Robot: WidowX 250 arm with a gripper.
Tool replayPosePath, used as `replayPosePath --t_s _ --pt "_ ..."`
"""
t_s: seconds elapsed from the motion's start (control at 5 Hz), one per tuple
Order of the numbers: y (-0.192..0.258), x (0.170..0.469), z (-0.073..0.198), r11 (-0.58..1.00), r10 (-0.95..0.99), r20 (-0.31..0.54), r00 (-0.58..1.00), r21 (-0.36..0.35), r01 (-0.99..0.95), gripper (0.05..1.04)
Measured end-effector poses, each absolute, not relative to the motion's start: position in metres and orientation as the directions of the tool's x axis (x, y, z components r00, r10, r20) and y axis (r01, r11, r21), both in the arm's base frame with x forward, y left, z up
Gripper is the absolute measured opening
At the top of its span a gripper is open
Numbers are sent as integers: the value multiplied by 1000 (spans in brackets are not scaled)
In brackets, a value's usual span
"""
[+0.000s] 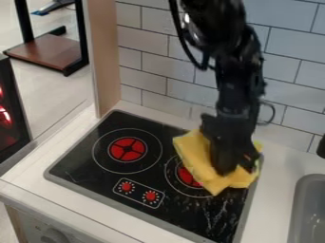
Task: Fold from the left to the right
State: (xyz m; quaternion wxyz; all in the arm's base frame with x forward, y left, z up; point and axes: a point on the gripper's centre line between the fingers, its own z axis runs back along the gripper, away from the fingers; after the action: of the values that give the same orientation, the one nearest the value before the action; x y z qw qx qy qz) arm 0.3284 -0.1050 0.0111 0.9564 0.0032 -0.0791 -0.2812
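The black gripper hangs over the right part of the stovetop, directly above and against a yellow cloth. The cloth lies bunched and partly folded over the right burner and the stove's right edge, showing on both sides of the gripper. Its middle is hidden behind the gripper, and whether it is held cannot be made out.
The black stovetop has a left burner and two red knobs near its front. A grey sink is at the right, a tiled wall behind, and a wooden panel at the back left.
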Motion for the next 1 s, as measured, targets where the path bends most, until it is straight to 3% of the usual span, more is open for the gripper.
replayPosePath --t_s 0.2,0.4,0.8,1.0 --pt "-105 328 7 839 -544 155 825 84 537 75" --pt "-101 326 4 841 -541 144 828 100 532 233" --pt "-98 309 10 844 -536 147 831 78 531 607" --pt "-95 304 21 847 -531 157 833 58 529 872"
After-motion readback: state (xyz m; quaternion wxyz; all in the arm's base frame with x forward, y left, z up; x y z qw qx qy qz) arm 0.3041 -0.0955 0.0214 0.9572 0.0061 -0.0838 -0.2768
